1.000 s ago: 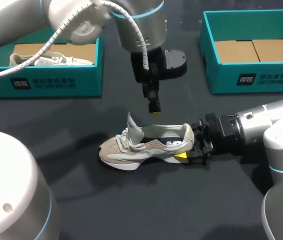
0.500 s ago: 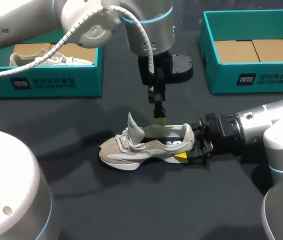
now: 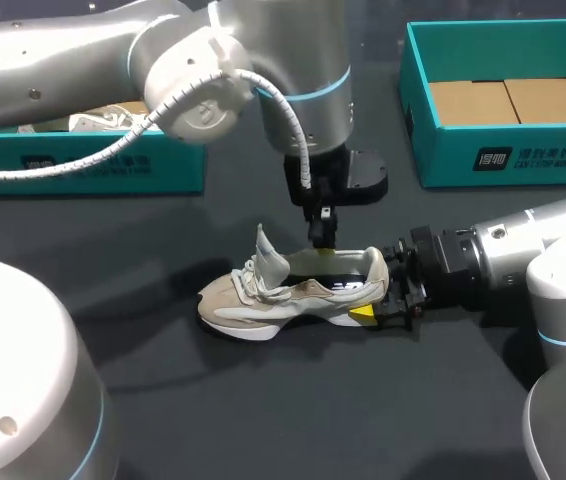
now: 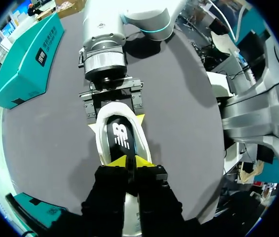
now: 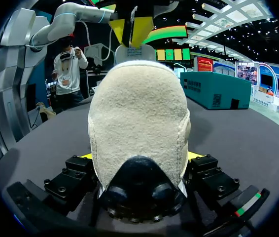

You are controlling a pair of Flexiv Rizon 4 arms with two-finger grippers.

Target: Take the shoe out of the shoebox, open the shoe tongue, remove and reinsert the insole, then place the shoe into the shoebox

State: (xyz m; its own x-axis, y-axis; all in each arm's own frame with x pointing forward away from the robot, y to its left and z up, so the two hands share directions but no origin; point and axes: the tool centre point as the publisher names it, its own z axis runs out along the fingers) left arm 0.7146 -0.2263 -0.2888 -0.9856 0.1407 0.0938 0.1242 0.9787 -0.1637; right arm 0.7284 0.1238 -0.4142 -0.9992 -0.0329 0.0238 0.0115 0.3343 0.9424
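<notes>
Sneaker (image 3: pixel 293 290) out of its box, resting on its sole at the middle of the dark table (image 3: pixel 163 400), partway through a shoe-handling run. The right gripper (image 3: pixel 377 292) has the heel clamped between its two fingers, one on each side. The tongue (image 3: pixel 266 250) stands pulled up and forward, so the opening step looks done. From above, the left gripper (image 3: pixel 320 238) dips into the shoe's mouth, its yellow tips drawn almost together over the front end of the black insole (image 4: pixel 121 140). Whether they have actually pinched the insole cannot be told from these angles. The insole lies flat inside the shoe, so its removal appears to be only at the start. By that reading, what is left is to lift the insole out, slide it back in, and carry the shoe to the teal shoebox (image 3: pixel 508 155) standing well apart at the far right.
</notes>
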